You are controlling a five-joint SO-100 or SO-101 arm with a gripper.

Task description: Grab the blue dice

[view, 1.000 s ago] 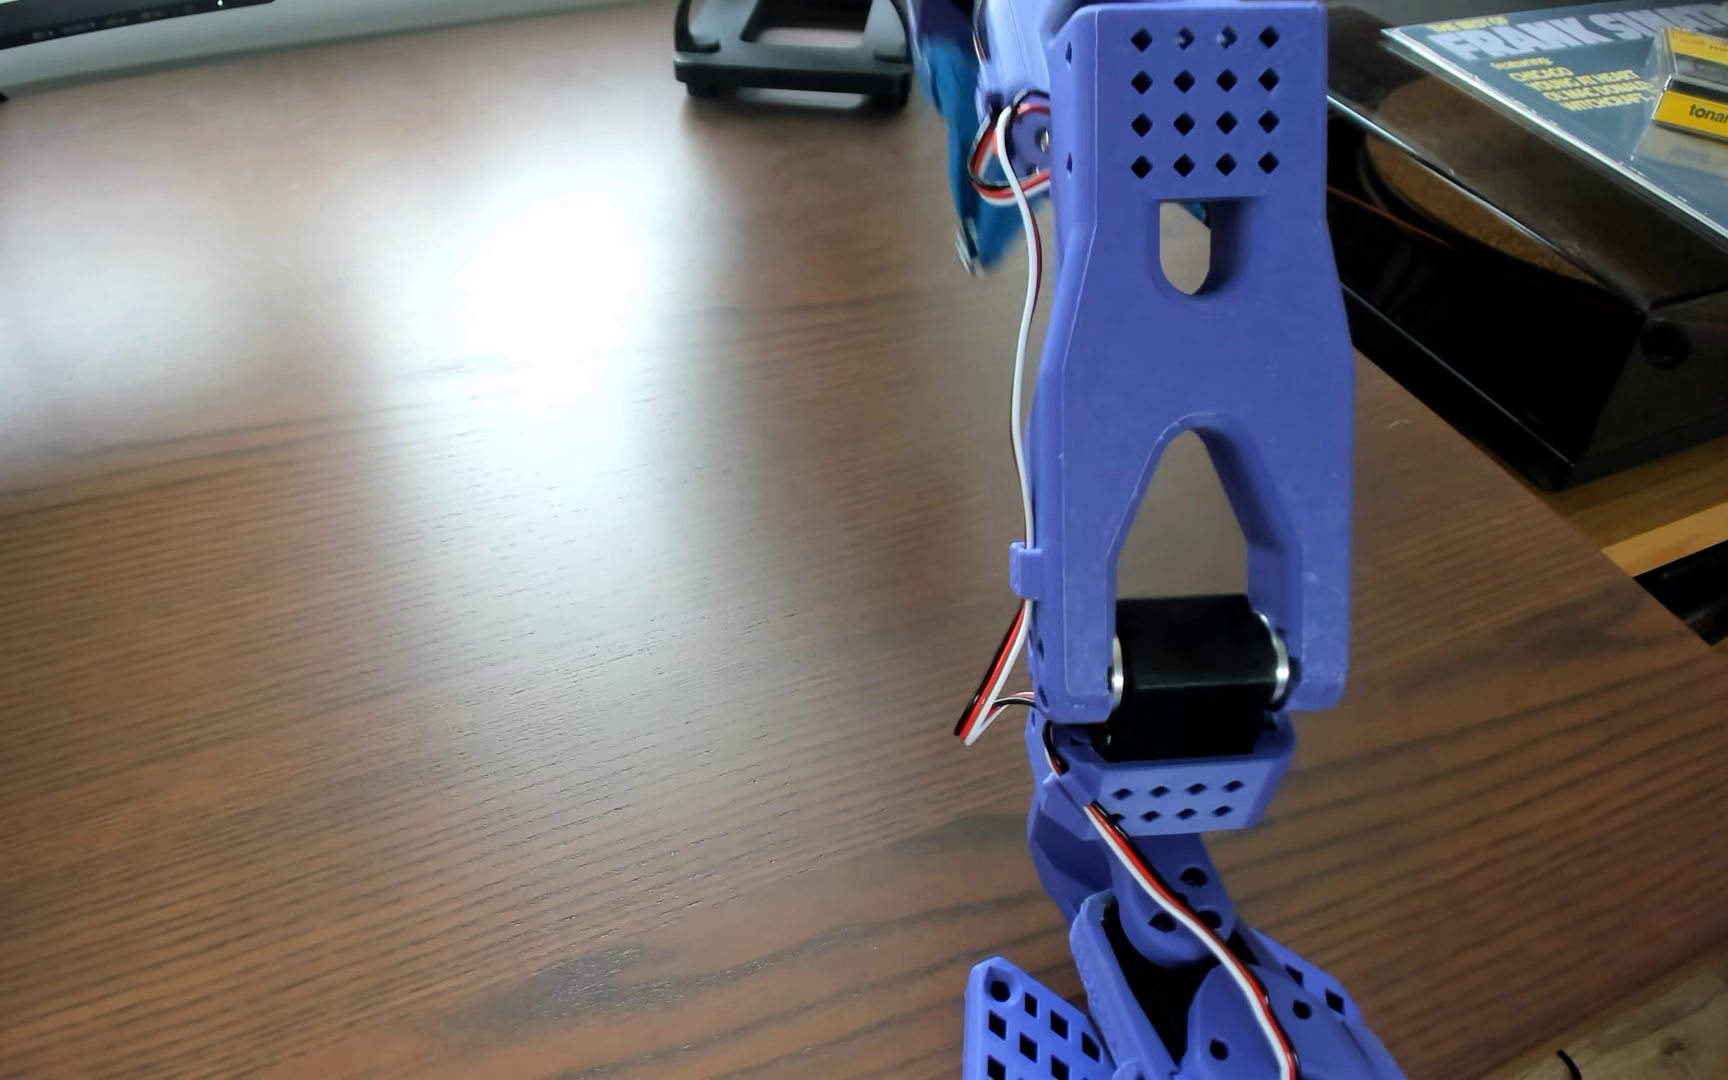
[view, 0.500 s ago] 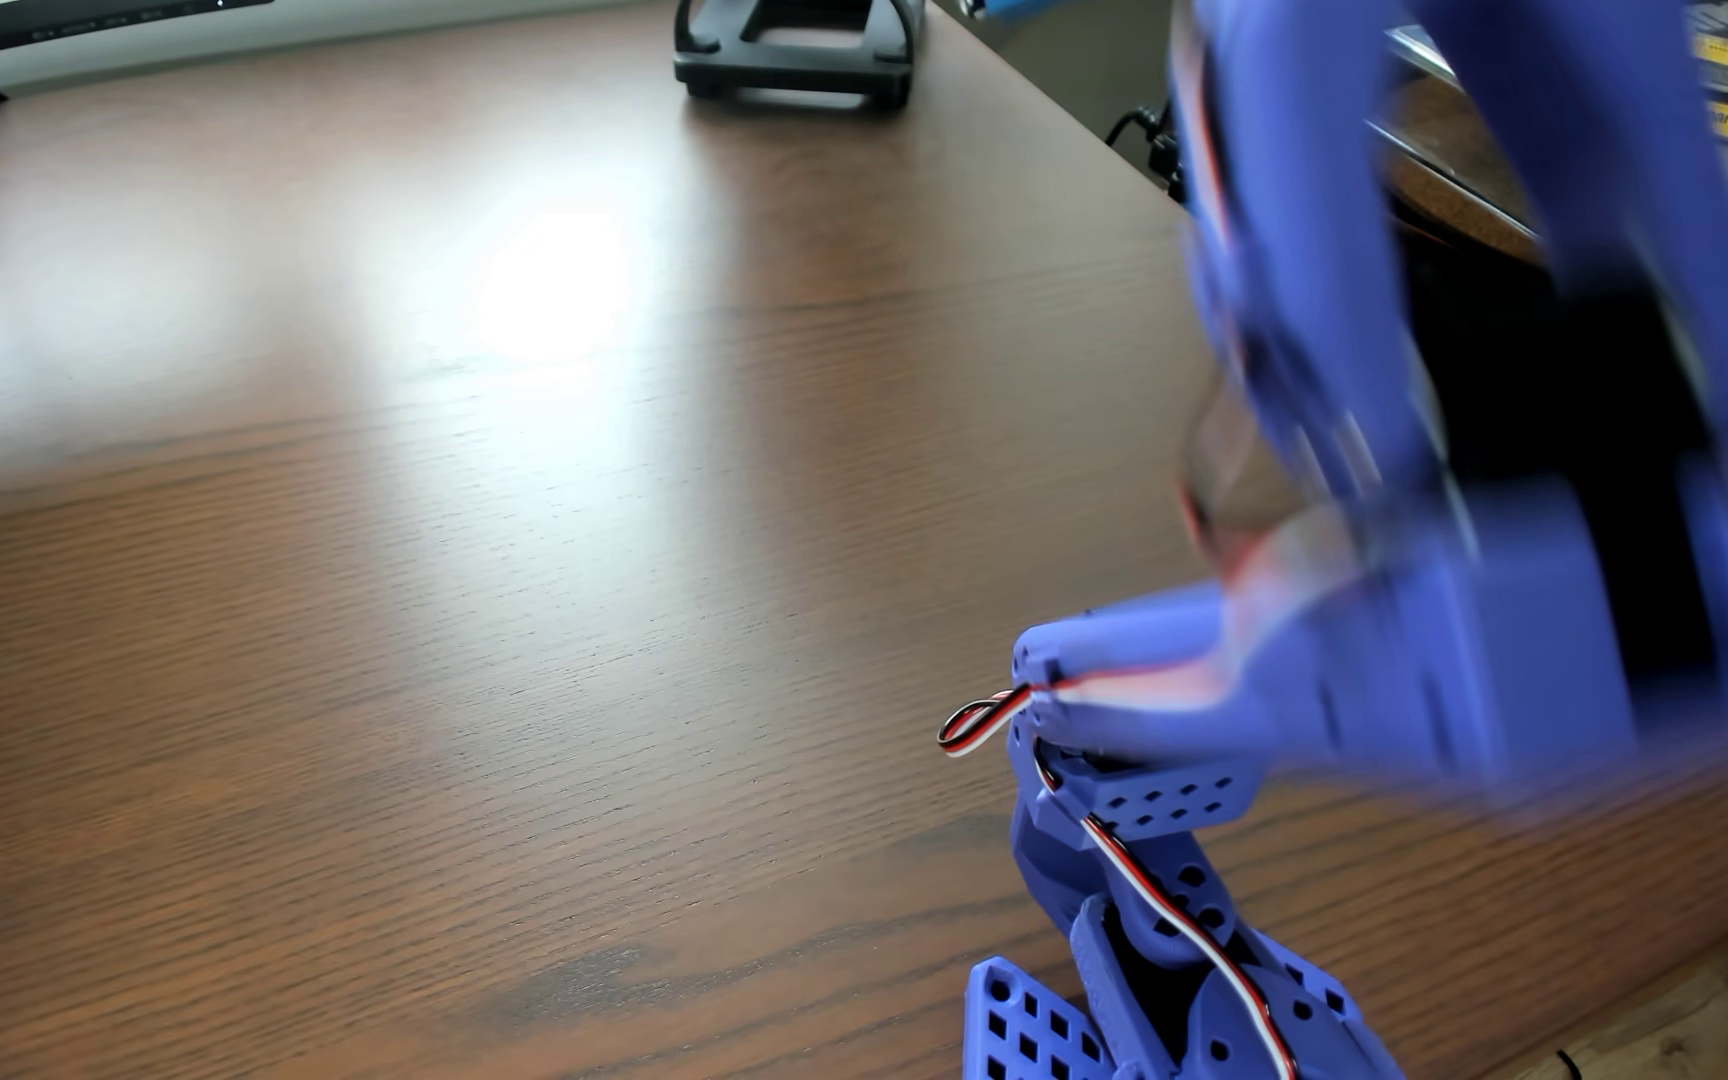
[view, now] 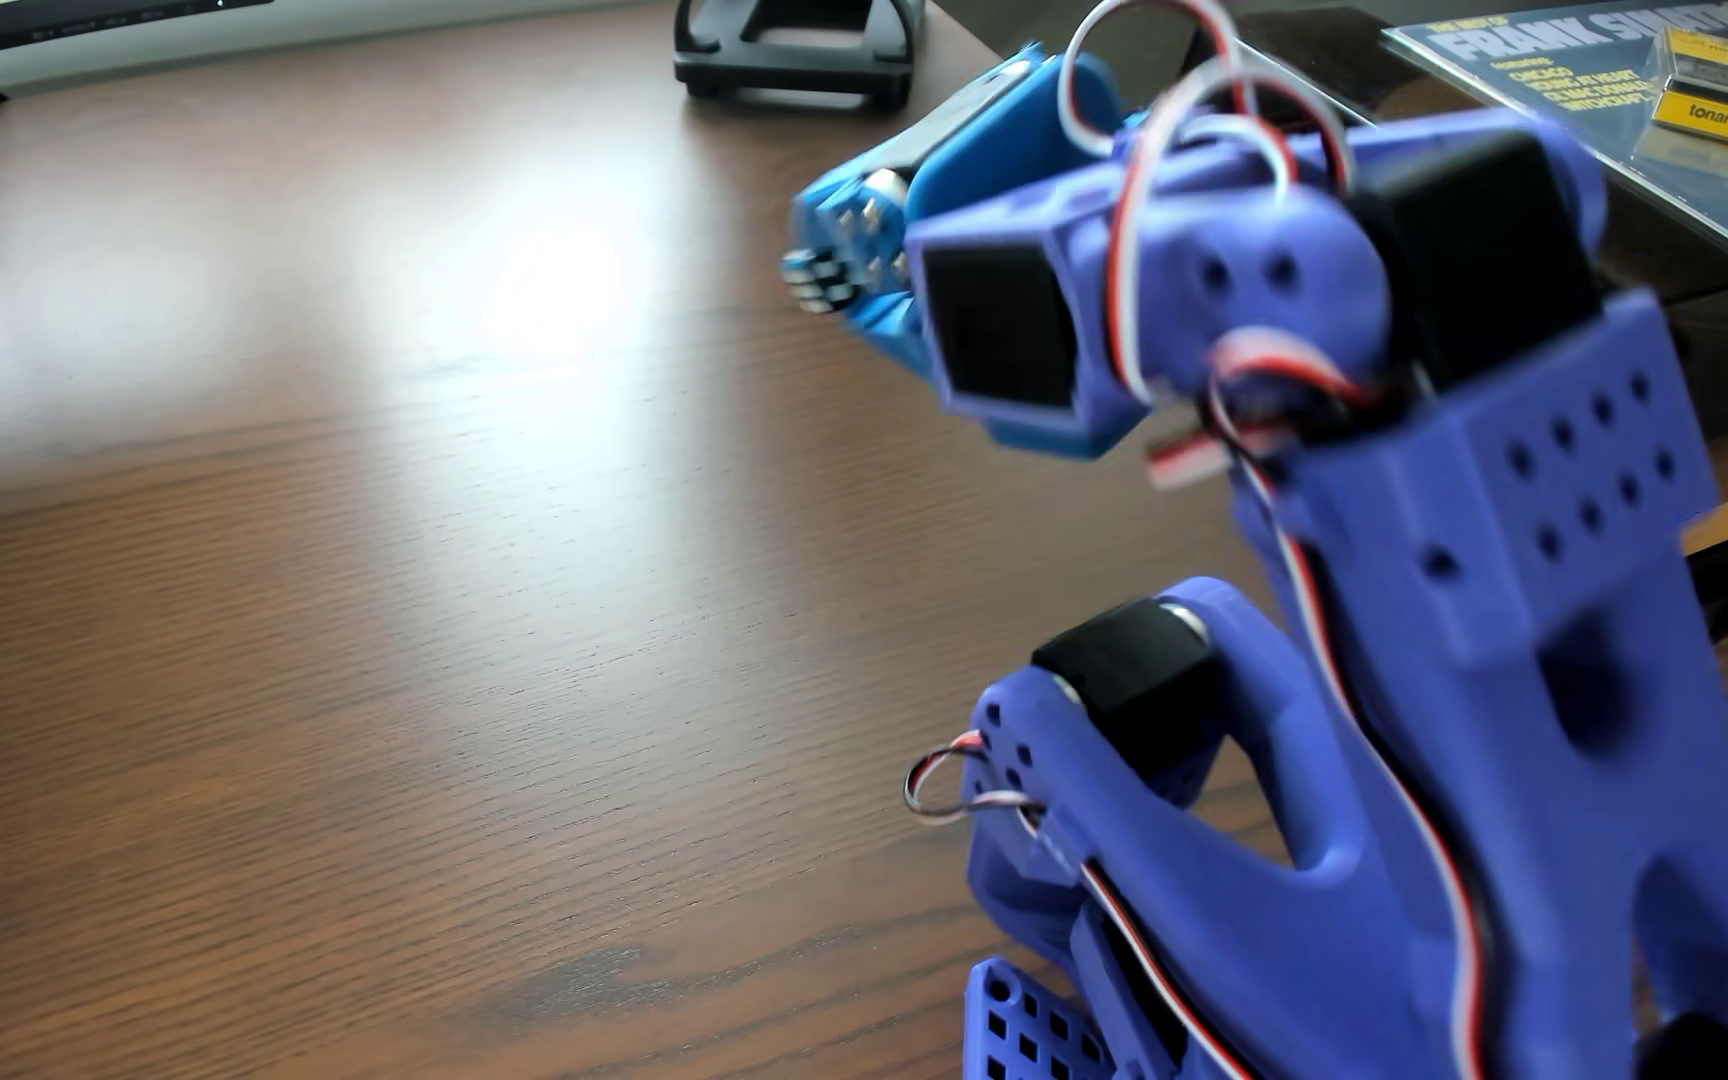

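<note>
Nearest, at the lower right of the frame: violet-blue printed arm (view: pixel 1411 831), folded tight on itself, with a black servo (view: pixel 1130 665) at the bend and red, white and black wires (view: pixel 1296 592) looping loose along it. Fills most of the right side, smeared by blur.

Further up, at upper centre: bright blue fingers (view: pixel 834 203), pointing toward the left of the frame and well above the brown wood-grain bench (view: pixel 320 623). Drawn narrow on something small and dark with white spots at the very tips, most likely the dark navy die (view: pixel 818 280); too blurred to read the pips or to see how deep it sits. No other die anywhere on the bare bench.

Beyond, at the top centre edge: black plastic stand (view: pixel 798 62). At the upper right, off the bench: record sleeve (view: pixel 1566 62) on top of a turntable's clear lid.

Risks from here, as a judgement: looks like a shallow tip pinch on a glossy, rounded thing, so a sharp swing or jolt could squirt it free. From that height, could bounce and roll toward the bench's right edge and drop out of reach. Could also catch a slack wire loop at the wrist on a joint, tugging the arm off line.
</note>
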